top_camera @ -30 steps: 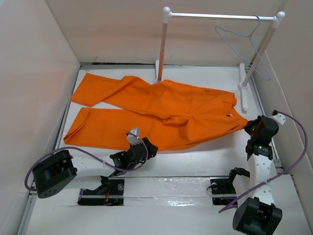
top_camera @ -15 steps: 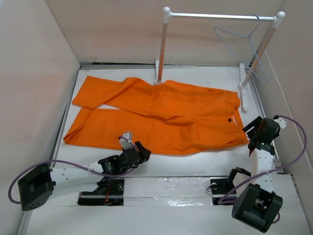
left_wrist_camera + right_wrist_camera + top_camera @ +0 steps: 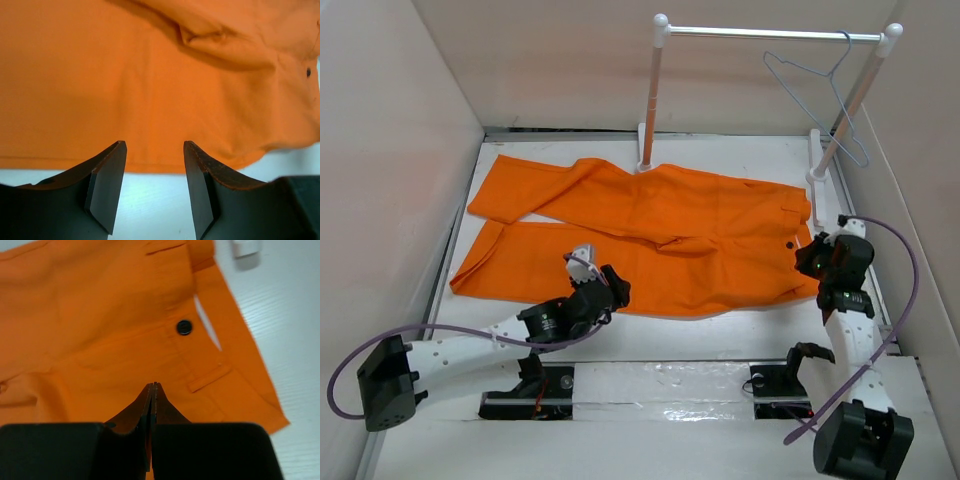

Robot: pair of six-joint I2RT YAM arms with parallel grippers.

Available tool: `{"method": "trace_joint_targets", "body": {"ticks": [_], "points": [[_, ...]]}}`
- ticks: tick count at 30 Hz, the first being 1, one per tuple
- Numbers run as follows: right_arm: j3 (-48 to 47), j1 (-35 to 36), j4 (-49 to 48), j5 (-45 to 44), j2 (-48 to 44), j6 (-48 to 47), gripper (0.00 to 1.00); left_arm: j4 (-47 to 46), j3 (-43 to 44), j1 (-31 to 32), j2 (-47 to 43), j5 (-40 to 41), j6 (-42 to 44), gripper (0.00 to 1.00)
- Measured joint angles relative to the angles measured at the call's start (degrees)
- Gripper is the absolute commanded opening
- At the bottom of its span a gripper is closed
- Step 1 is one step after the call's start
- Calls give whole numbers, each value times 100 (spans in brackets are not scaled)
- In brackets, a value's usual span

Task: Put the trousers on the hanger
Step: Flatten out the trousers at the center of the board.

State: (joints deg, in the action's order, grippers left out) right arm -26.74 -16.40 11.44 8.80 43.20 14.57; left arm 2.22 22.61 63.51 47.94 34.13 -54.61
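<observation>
The orange trousers (image 3: 650, 230) lie flat on the white table, legs to the left, waistband with its small dark button (image 3: 790, 243) to the right. The pale blue-grey wire hanger (image 3: 817, 85) hangs on the rail at the back right. My left gripper (image 3: 612, 288) is open and empty at the trousers' near edge; in the left wrist view its gripper (image 3: 154, 150) frames the hem of the cloth (image 3: 150, 75). My right gripper (image 3: 806, 258) is shut, nothing visible between its jaws, low over the waistband; in the right wrist view its gripper (image 3: 154, 386) points at cloth (image 3: 100, 330) below the button (image 3: 184, 327).
The white two-post rail stand with its metal crossbar (image 3: 770, 33) stands at the back; one foot (image 3: 817, 195) lies just beyond the waistband and shows in the right wrist view (image 3: 246, 247). Beige walls close in the left, back and right sides.
The trousers' waist end has settled flat. My left gripper has come back up to the trousers' near edge. My right gripper has swung left onto the waistband.
</observation>
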Motion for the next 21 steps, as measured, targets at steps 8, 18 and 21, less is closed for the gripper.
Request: {"method": "trace_joint_targets", "body": {"ticks": [8,18,21], "points": [[754,428,-177,723,-490,-153,1,-286,341,-2544,92,-684,686,46],[1172,1349,-424,1462,-916,-304,0,-1073,1285,-5724,1773,-1755,673,46],[1137,2002,-531,1517,-697,-409,0,-868,2531,-5753,3101,-1639,739,46]]}}
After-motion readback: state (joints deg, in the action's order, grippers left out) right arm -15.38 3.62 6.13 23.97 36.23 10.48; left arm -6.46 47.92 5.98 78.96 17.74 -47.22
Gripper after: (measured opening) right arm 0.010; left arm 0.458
